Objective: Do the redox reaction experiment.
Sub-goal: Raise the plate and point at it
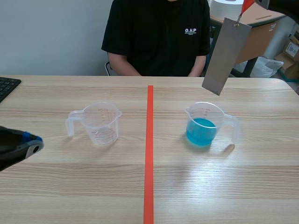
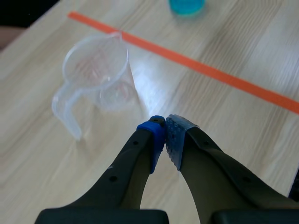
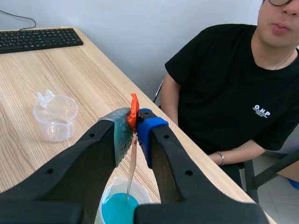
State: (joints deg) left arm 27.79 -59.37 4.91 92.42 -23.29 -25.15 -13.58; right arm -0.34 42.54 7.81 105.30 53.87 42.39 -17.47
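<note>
While the left end effector (image 2: 164, 133) is closed, the right end effector (image 3: 134, 123) pinches a flat grey sheet (image 1: 226, 56).

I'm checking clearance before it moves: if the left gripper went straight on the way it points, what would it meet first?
Probably bare table just beside the empty measuring cup; the shut left gripper aims past its wall, though depth is unclear.

White letters "O.H.P" stand on the chest of the person's black shirt (image 1: 156, 39), at the upper middle of the scene view (a smaller line beneath is unreadable), and the red scale marks on the clear cup (image 1: 100, 122) are illegible.
</note>
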